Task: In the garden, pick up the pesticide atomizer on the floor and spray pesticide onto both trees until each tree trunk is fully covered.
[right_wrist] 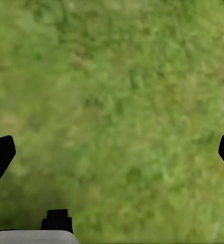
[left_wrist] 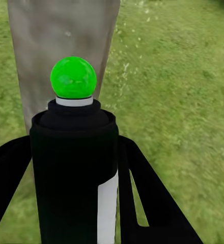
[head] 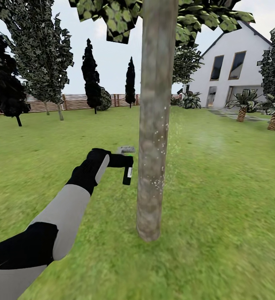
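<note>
A thick grey-brown tree trunk [head: 155, 121] rises from the lawn just in front of me, its green canopy [head: 121, 12] overhead. My left gripper [head: 121, 161] is shut on the pesticide atomizer [head: 127, 171], a black bottle with a white label held a little left of the trunk at mid height. Pale specks of spray dot the trunk's right side and drift beside it. In the left wrist view the atomizer [left_wrist: 74, 168] stands between the black fingers [left_wrist: 142, 198], its green spot [left_wrist: 73, 77] facing the trunk [left_wrist: 61, 46]. My right gripper [right_wrist: 112, 152] is open over bare grass.
Green lawn spreads all around. A brown slat fence [head: 71, 102] runs along the back left with dark cypress-like trees [head: 91, 75]. A white house [head: 233, 71] and short palms [head: 242, 104] stand at the back right.
</note>
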